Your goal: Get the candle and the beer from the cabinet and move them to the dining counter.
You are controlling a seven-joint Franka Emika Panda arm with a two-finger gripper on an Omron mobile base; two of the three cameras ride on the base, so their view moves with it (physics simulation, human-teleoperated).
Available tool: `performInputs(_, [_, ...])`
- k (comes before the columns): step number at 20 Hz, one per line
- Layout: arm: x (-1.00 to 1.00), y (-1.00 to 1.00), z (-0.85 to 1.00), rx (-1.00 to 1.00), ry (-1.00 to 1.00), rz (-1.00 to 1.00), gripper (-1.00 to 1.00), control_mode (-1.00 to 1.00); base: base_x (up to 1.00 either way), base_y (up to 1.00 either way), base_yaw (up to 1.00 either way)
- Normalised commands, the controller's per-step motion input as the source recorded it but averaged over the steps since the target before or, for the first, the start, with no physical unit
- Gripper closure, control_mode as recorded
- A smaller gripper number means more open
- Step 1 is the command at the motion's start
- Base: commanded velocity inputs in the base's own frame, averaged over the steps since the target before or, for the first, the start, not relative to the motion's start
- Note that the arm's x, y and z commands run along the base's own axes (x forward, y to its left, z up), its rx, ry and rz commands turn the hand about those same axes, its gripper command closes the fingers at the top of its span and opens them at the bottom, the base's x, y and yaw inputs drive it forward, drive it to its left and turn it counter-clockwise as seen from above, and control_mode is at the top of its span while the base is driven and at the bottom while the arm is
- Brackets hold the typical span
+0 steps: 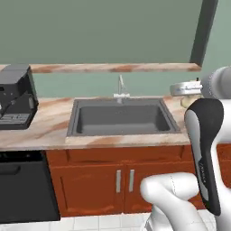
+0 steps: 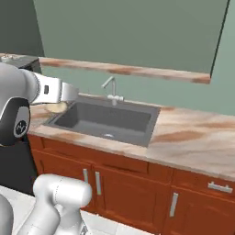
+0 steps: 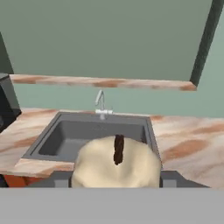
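Cream-white candle clamped between gripper fingers, above sink

no legible text, labels — none readable

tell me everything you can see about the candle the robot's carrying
The lumpy cream-white wax candle is a rounded mound with a short dark brown wick standing at its top. In the hand view it sits between the gripper's two dark fingers, held in front of the grey sink. A cream sliver shows beside the white wrist.
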Motion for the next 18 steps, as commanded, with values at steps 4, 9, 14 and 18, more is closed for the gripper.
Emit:
performInputs(4, [0.00,0.00,0.00,0.00,0.00,0.00,1.00,1.00,-0.04,0.00,1.00])
performInputs(9, [0.00,0.00,0.00,0.00,0.00,0.00,1.00,1.00,-0.08,0.00,1.00])
performInputs(14, [0.00,0.00,0.00,0.00,0.00,0.00,1.00,1.00,-0.11,0.00,1.00])
performInputs(18, [0.00,0.00,0.00,0.00,0.00,0.00,1.00,1.00,-0.12,0.00,1.00])
